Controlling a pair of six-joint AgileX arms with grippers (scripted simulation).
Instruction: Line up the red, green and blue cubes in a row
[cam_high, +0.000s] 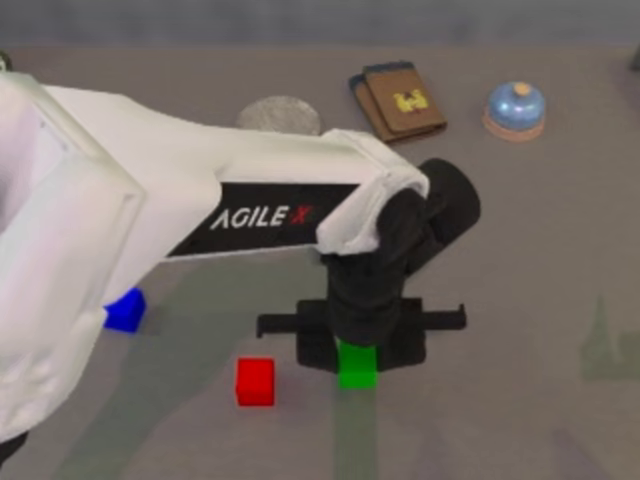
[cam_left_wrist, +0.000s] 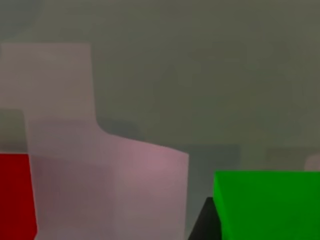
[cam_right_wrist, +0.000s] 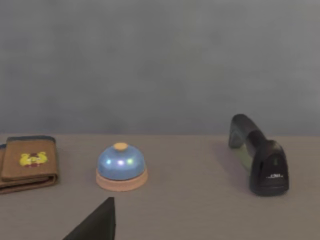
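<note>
So the left arm was stretched way out over the grey table, white shell with the AgileX lettering on the side, and its black two-finger left gripper was parked right on top of the small bright green cube. From above, the gripper body hid the top edge of that cube and only the near part poked out. Can't honestly tell if the fingers were clamped on it or just around it; the top view blocked them, and the left wrist view only showed the green cube huge at the edge of the shot with a bit of black next to it.

Using the green cube as the reference: the small bright red cube sat near it on the top view's left, roughly level with it, not touching. The small bright blue cube was farther left again and a bit farther back, half tucked under the arm's white shell. So the three weren't in a clean line.

Well behind the green cube, at the far edge, were a brown fabric wallet with a yellow emblem, a blue dome-shaped call bell on an orange base to the wallet's right, and a flat grey round thing mostly hidden by the arm.

The right wrist view also showed a dark handheld barcode scanner standing beside the bell. Of the right gripper itself, only a black fingertip was in that shot.
</note>
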